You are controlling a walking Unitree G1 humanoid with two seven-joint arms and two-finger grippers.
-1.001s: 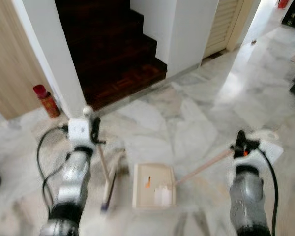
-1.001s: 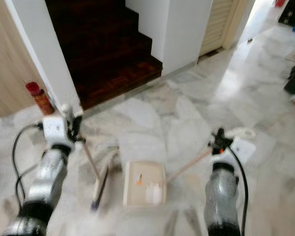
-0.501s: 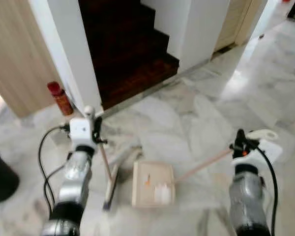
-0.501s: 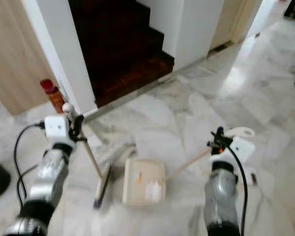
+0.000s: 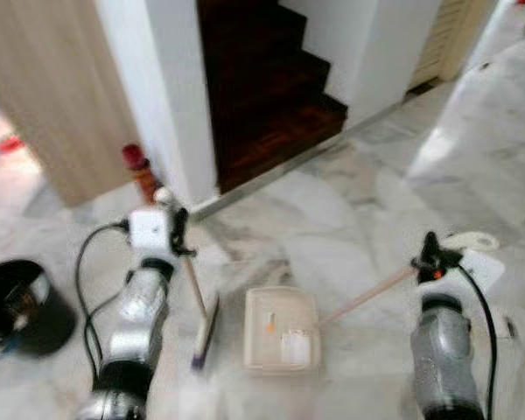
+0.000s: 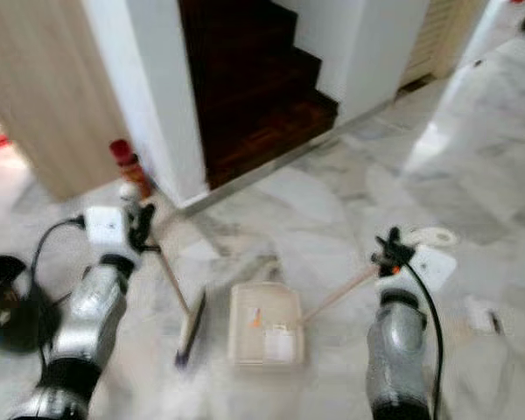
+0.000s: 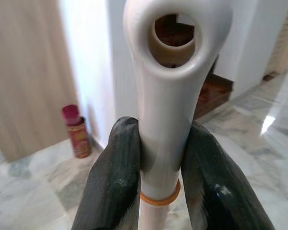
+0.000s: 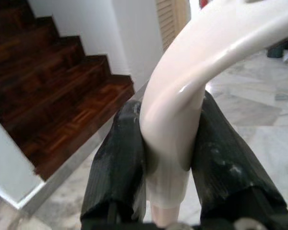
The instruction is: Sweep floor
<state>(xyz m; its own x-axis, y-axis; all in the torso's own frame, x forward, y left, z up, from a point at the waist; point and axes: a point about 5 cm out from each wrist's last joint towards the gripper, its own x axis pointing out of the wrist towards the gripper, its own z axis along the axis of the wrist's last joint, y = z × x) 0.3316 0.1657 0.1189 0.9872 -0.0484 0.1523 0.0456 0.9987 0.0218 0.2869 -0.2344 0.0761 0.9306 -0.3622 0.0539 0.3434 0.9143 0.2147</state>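
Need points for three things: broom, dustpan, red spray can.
broom [image 5: 206, 330], left eye view, on the head resting on the floor.
dustpan [image 5: 282, 328], left eye view, middle of the cream pan.
red spray can [image 5: 142, 174], left eye view, on the can's body by the white wall.

Pale marble floor [image 5: 350, 210] carries a cream dustpan [image 5: 282, 330], a broom head [image 5: 205, 331], a red canister [image 5: 141, 172] and a black bin [image 5: 22, 308]

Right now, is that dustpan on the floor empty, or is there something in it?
Not empty. The dustpan lies flat on the marble floor with a small orange bit and a whitish piece inside.
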